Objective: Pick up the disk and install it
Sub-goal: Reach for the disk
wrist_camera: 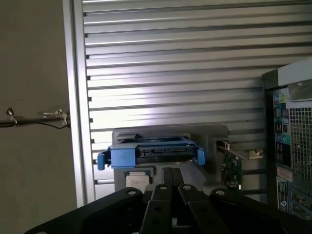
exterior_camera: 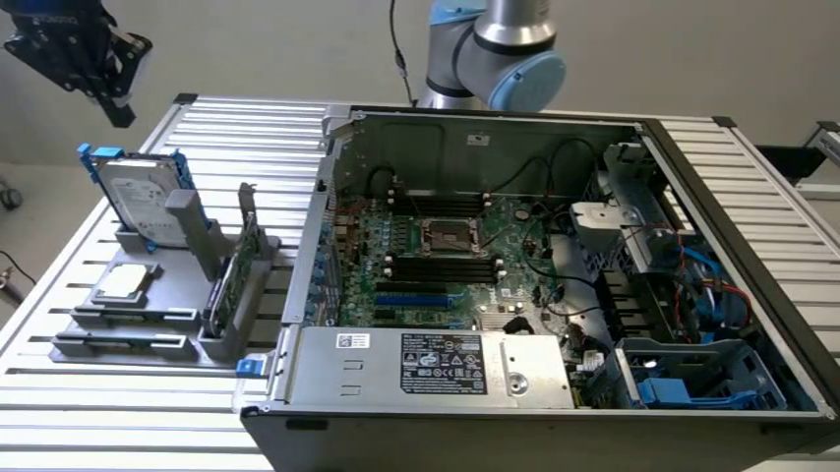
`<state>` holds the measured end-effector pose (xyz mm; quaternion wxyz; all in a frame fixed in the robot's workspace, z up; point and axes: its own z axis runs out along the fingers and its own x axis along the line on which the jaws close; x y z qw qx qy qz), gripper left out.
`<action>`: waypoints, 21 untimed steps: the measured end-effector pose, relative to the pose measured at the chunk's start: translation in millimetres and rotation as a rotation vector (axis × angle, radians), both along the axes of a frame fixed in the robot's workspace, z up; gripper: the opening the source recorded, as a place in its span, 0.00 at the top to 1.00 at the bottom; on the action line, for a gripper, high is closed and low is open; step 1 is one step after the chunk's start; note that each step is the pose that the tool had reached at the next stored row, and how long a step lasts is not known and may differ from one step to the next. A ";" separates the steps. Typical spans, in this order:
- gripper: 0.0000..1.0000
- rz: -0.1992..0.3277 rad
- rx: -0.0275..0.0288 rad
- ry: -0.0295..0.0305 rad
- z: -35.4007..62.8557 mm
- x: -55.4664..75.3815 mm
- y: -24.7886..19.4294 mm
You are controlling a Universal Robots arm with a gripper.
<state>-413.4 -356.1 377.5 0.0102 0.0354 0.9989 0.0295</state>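
Gripper [exterior_camera: 116, 100]: fingers pressed together with nothing between them. It hangs in the air over the rack and disk at the exterior view's left and touches nothing.
Fingers [wrist_camera: 165, 178]: two black tips that meet edge to edge in the wrist view and point toward the disk.
Disk [exterior_camera: 137, 200]: stands upright on edge in a slot of the rack, with blue rails along its edges and its silver face turned toward the exterior camera. It sits below the gripper, well apart from it. It is not lifted and not in the case.
Rack [exterior_camera: 197, 342]: grey and stepped. It sits on the table, beside the case on the exterior view's left.
Chip [exterior_camera: 121, 283]: small silver square lying flat on a rack step, just in front of the disk.
Card [exterior_camera: 231, 280]: green, upright on edge in the rack, between the disk and the case.
Case [exterior_camera: 473, 143]: lies open on the table with its inside facing up, to the exterior view's right of the rack.
Motherboard [exterior_camera: 447, 261]: green, on the case floor, with cables running across it.
Power supply [exterior_camera: 420, 369]: silver box with a dark label, along the near edge of the case.
Bay [exterior_camera: 695, 382]: blue plastic, in the near corner of the case at the exterior view's right.
Arm [exterior_camera: 506, 49]: grey with a blue joint cap, rising behind the case.
Table [exterior_camera: 263, 123]: slatted aluminium, under the rack and case.
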 end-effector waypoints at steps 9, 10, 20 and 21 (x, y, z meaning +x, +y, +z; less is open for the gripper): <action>0.89 0.003 0.0061 0.0000 -2.6 -26.3 6.8; 0.89 0.005 0.0076 0.0000 -2.7 -26.4 7.3; 0.89 0.039 0.0139 0.0015 -3.2 -27.0 11.4; 0.89 0.042 0.0143 0.0025 -3.2 -27.0 11.8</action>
